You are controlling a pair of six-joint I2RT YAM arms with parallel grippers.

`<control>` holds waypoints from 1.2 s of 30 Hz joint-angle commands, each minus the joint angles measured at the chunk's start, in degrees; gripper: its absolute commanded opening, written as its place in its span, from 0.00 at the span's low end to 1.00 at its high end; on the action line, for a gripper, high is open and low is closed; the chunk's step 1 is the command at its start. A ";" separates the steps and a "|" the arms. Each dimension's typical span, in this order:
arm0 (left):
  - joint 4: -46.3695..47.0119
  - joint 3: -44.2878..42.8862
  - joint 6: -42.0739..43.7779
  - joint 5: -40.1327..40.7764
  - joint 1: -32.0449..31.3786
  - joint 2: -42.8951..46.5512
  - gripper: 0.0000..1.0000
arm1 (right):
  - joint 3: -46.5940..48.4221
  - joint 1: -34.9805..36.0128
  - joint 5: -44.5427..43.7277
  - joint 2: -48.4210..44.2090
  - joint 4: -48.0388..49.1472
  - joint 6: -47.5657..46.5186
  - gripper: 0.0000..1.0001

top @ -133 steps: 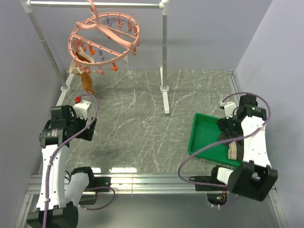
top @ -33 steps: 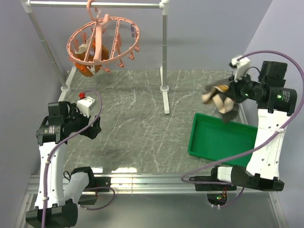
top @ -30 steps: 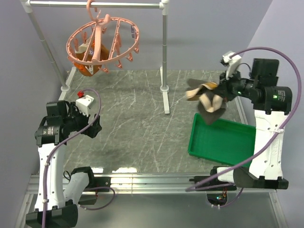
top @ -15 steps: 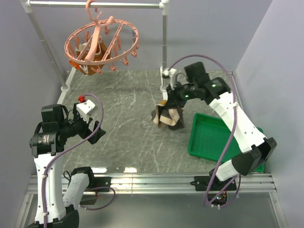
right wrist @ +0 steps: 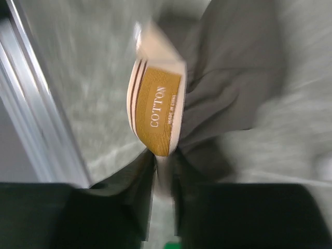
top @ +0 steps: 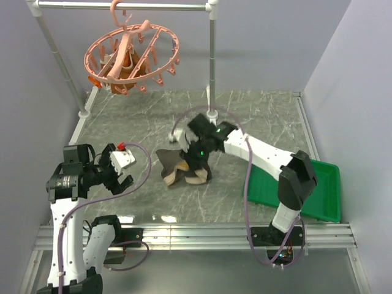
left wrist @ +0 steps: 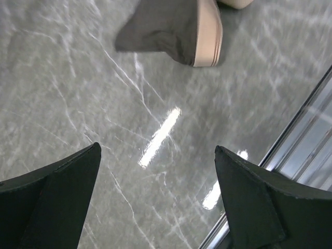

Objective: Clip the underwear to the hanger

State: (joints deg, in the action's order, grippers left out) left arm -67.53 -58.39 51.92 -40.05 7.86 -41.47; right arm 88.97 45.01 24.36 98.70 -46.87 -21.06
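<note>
Plainly the underwear [right wrist: 228, 88] has its waistband [right wrist: 158, 111] between the right gripper [right wrist: 162, 166] fingers (clenched or slack, I cannot tell); left gripper [left wrist: 156, 150] gapes, cloth beyond its tips. Dropped crumpled, the band may bury itself.

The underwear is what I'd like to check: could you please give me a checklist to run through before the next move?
1. Underwear down on the table: not yet.
2. Underwear spread flat: not ok, bunched and folded.
3. Left gripper open and empty: ok.
4. Right gripper hold: cannot tell; the waistband sits between its fingers.
5. Hanger on the rack, with free clips: ok.
</note>
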 commanded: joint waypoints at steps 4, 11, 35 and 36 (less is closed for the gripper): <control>1.78 7.57 13.56 2.78 -1.79 -1.85 0.97 | -14.86 1.66 -5.09 -7.54 0.46 -1.00 0.39; 13.72 13.56 8.12 8.05 -12.50 -7.39 0.94 | -21.91 -2.73 -7.67 -14.15 -0.85 1.28 0.39; 46.16 34.83 30.42 22.65 -44.50 -13.54 0.89 | -27.62 -8.80 2.18 -2.11 1.43 10.86 0.50; 47.04 35.27 31.30 23.09 -45.03 -13.98 0.87 | -27.45 -8.72 2.27 -1.84 1.61 10.95 0.50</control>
State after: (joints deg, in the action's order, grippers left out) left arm -27.07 -24.03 76.20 -18.50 -35.79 -54.83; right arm 61.21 36.03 25.02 96.49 -47.90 -11.33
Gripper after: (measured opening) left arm 0.880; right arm 0.503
